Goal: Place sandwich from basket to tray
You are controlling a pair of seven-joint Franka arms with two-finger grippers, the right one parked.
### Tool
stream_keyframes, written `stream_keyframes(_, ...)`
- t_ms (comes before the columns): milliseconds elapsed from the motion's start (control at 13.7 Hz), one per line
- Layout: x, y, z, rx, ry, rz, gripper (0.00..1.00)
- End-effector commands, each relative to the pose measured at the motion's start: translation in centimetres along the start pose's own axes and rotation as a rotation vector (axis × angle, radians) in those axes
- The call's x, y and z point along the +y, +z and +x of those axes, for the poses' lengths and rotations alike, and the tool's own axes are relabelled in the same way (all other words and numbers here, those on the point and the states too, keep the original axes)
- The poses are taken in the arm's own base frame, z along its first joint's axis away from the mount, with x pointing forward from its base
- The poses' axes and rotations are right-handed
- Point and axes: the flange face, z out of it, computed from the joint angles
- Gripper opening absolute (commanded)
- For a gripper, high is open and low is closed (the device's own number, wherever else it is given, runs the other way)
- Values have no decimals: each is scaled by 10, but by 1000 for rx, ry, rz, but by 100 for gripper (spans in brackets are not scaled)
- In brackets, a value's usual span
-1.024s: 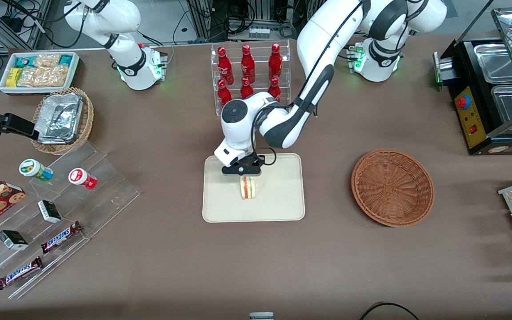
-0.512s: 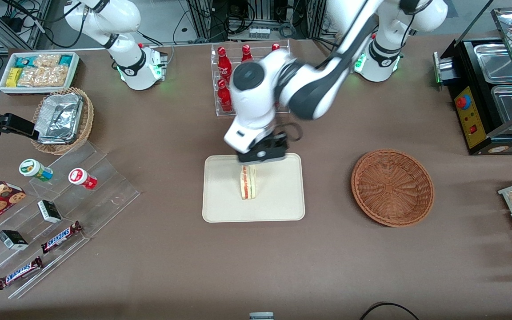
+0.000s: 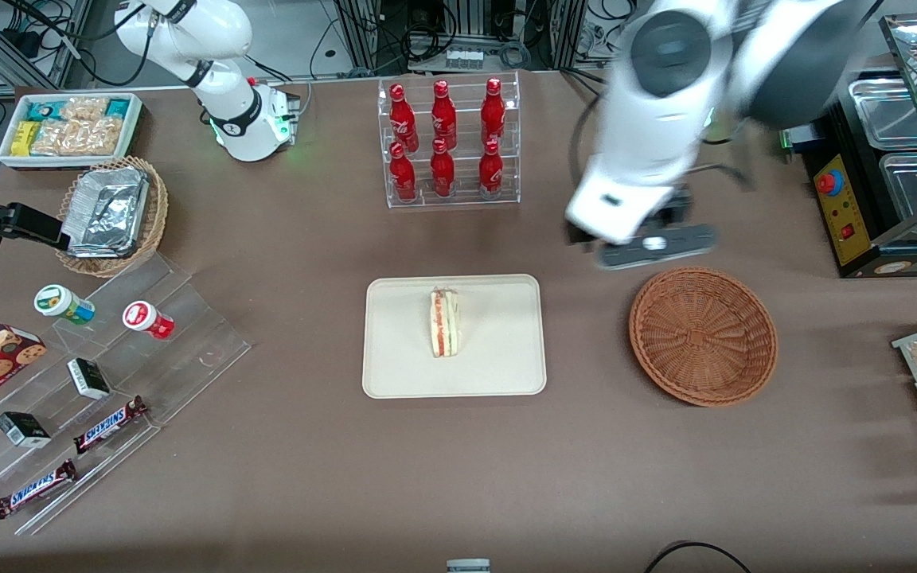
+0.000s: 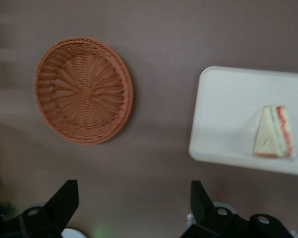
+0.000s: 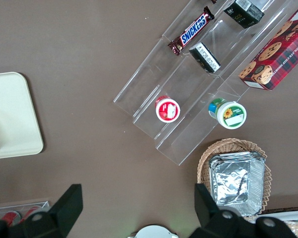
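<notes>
The tabletop (image 3: 458,477) carries all items in use. The tray (image 3: 395,374) lies near the middle of the tabletop, closer to the front camera than the acrylic rack of red bottles (image 3: 447,142). The basket (image 3: 703,336) sits beside the tray, toward the working arm's end of the tabletop, apart from it and holding nothing.

The sandwich (image 3: 443,322) rests on the tray, near its centre and slightly toward the edge that faces the bottle rack. It stands on one bread edge with the pink-red and green filling strip facing upward. It touches nothing but the tray floor.

The claw (image 4: 131,201) hangs above bare tabletop, just beside the basket rim on the side away from the front camera, and well above the surface. Its two fingers (image 4: 64,198) are spread wide, and nothing is held between them.

Judgement: the transfer is complete, and the step in hand is the retreat of the arm. To do it well:

1. Hold the claw at its present height or higher, so that the fingers pass clear of the basket rim and the bottle rack.
2. Route the arm away from the tray, because the sandwich stands on a narrow edge and is likely to tip under a light knock.
3. Leave the fingers spread; closing them serves no purpose here.
</notes>
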Motion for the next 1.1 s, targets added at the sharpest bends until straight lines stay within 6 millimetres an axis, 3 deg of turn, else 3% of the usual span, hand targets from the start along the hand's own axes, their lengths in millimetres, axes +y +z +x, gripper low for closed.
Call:
stream_keyframes(0,-83,-9,-6,-50,90,-33,99)
stream_keyframes(220,-175,-7,-12,-64,164,-57,99)
stream_keyframes(366,-219,3,-23,-69,192,-68,99)
stream_keyframes(585,-276,9,-20,-77,90,-78,99)
stream_keyframes(1024,-296,20,2,-82,43,-97,99)
